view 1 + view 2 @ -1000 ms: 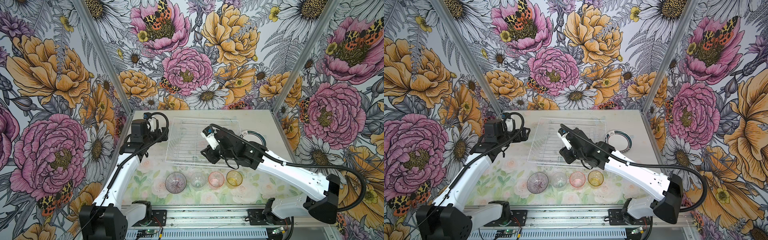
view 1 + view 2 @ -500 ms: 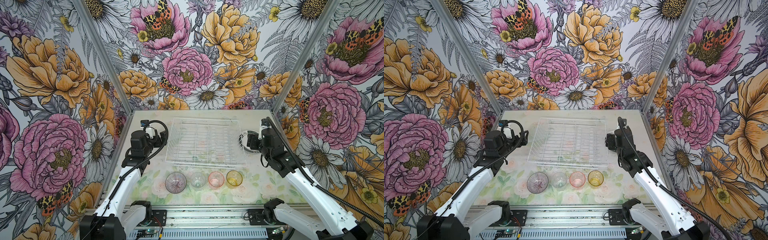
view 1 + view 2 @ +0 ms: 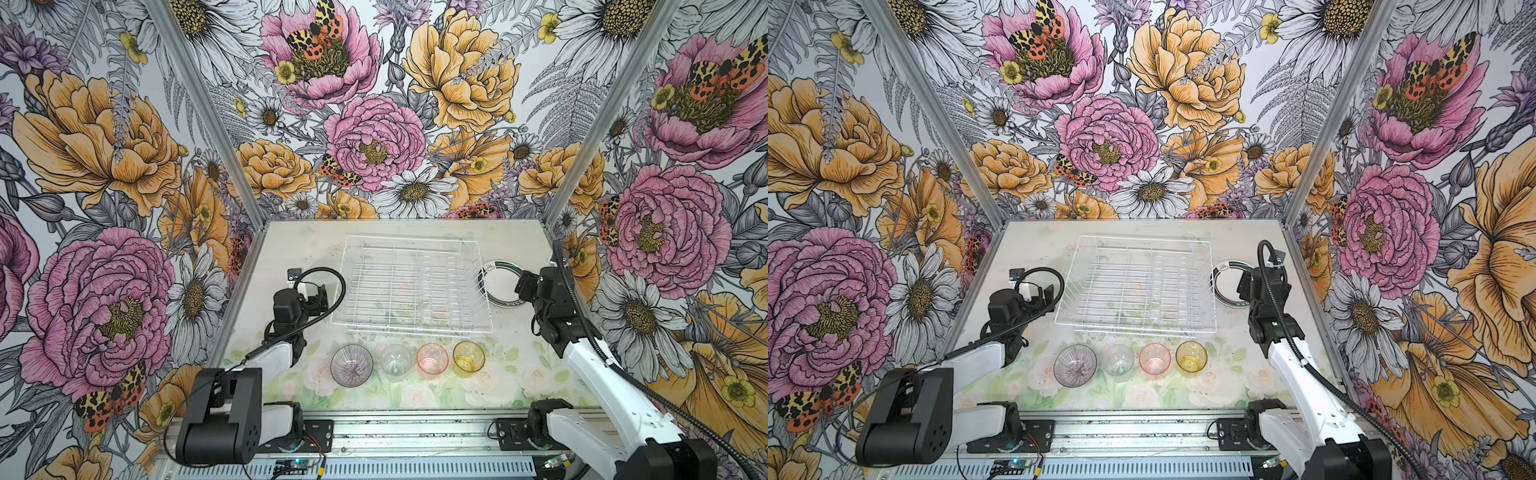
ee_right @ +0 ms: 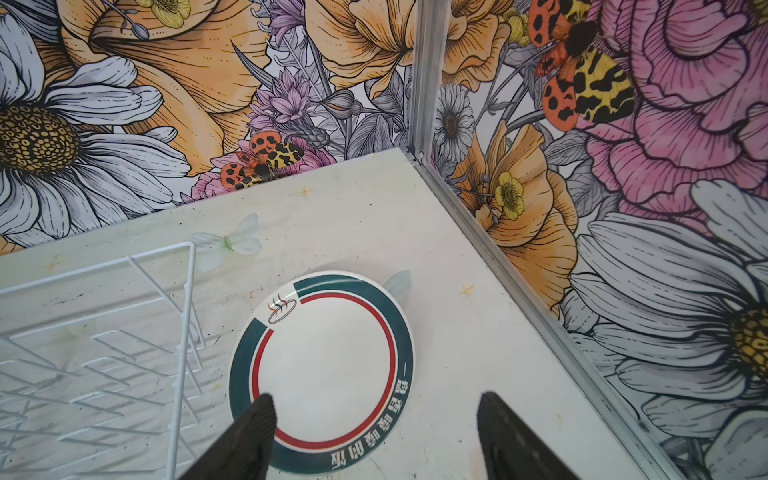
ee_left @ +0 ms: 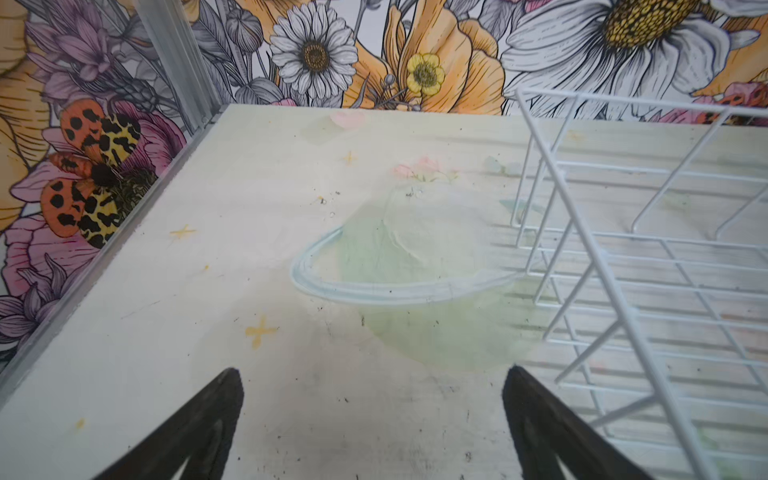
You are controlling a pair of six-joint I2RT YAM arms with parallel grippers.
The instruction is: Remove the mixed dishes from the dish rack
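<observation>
The white wire dish rack (image 3: 409, 329) (image 3: 1133, 329) stands mid-table with nothing in it. Just right of it lie stacked white plates (image 3: 496, 286) (image 3: 1227, 284) with teal-and-red rims. In front of the rack stand a ribbed grey-purple bowl (image 3: 351, 365), a clear tumbler (image 3: 396, 360), a pink tumbler (image 3: 432, 358) and an amber tumbler (image 3: 468, 356), all in a row. My right gripper (image 3: 521, 286) (image 4: 376, 401) hovers open over the top plate (image 4: 324, 365), gripping nothing. My left gripper (image 3: 313, 291) (image 5: 372, 374) is open over bare table, left of the rack (image 5: 623, 291).
Flowered walls close the table on the left, back and right; a metal corner post (image 4: 424, 83) rises just beyond the plates. The rack's wire corner (image 4: 185, 332) stands close beside the plates. A metal rail (image 3: 415, 432) runs along the front edge.
My right arm swung from over the rack's middle back to the right side, above the plates, with its jaws opening wider. The left gripper drew back a little toward the front.
</observation>
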